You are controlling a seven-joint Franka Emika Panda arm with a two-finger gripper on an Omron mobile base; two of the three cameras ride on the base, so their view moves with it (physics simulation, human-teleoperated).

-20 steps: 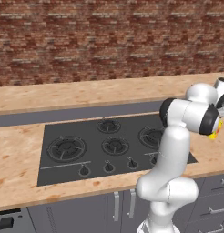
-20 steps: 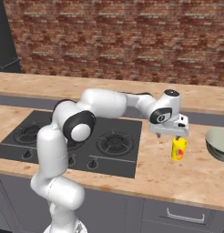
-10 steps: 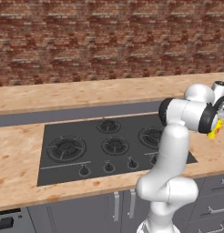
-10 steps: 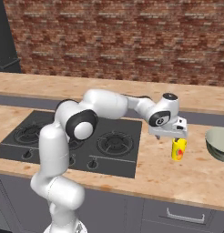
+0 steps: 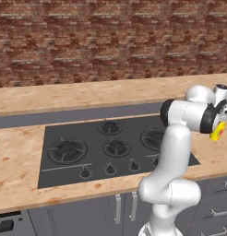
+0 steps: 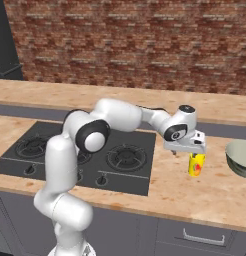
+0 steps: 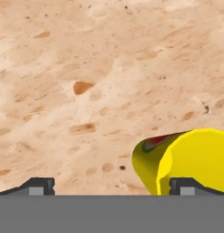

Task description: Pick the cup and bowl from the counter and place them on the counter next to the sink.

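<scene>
Claw (image 6: 185, 151) open, jaws wide, nothing held; hangs just above the table (image 6: 205, 192), right of the stove (image 6: 130, 160). Cup (image 6: 196, 164) stands upright on table right beside the claw's right side, w/ a red mark on it. In hand view cup (image 7: 189, 159) sits by one fingertip (image 7: 186, 186). Bowl (image 6: 240, 157) on table further right, apart from cup.

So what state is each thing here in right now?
Gripper: open, just above the cup, holding nothing.
Cup: upright on the counter, not gripped.
Bowl: right way up on the counter, to the right of the cup, untouched.
Stove: no flames, no pots on it.
Counter: carries the cup and the bowl.
</scene>
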